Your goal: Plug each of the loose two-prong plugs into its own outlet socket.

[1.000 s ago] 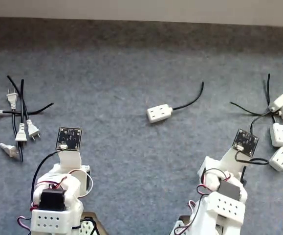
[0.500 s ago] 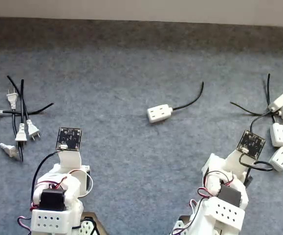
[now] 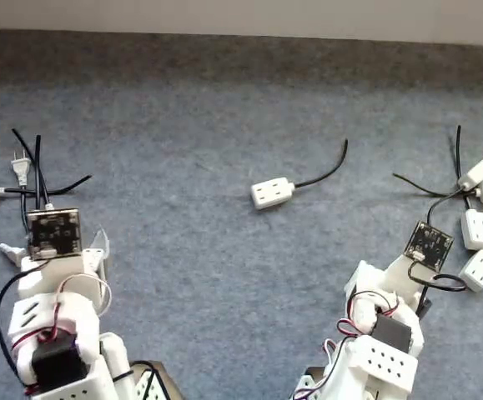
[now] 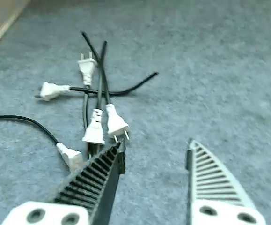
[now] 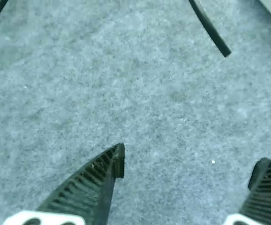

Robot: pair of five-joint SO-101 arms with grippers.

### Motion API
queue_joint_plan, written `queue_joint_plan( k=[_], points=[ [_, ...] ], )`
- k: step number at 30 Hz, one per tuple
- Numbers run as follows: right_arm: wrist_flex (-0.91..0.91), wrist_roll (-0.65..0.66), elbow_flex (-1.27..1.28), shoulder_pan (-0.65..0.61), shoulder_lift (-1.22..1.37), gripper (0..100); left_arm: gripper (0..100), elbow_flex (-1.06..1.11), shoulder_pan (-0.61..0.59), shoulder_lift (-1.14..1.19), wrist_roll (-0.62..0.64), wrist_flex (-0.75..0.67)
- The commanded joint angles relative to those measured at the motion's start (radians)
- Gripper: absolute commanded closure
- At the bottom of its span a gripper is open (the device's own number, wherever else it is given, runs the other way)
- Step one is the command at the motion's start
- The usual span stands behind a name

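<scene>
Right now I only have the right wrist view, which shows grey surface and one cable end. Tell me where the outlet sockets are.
Observer: Four outlet sockets sit clustered at the far right in the high view.
Operator: Give me any others.
Observer: One lone socket lies by itself in the middle.
Operator: Now locate the plugs.
Observer: Five loose plugs lie tangled at the far left, just ahead of the open left gripper.
</scene>
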Motion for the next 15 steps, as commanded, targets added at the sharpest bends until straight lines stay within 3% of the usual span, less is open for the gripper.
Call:
queue_joint_plan(
  k=[1,5,9,15],
  points=[
    [-0.013,0.011,0.030,0.002,-0.012,59.9,74,-0.058,-0.067,0.045,0.000,-0.074],
    [-0.013,0.011,0.030,0.002,-0.012,59.9,76,-0.140,-0.122,0.265,0.017,-0.137],
    [-0.013,0.011,0.030,0.002,-0.012,59.9,76,-0.371,-0.160,0.639,0.103,-0.112],
    [-0.013,0.011,0.031,0.002,-0.012,59.9,76,-0.878,-0.226,1.274,0.201,0.218]
  ],
)
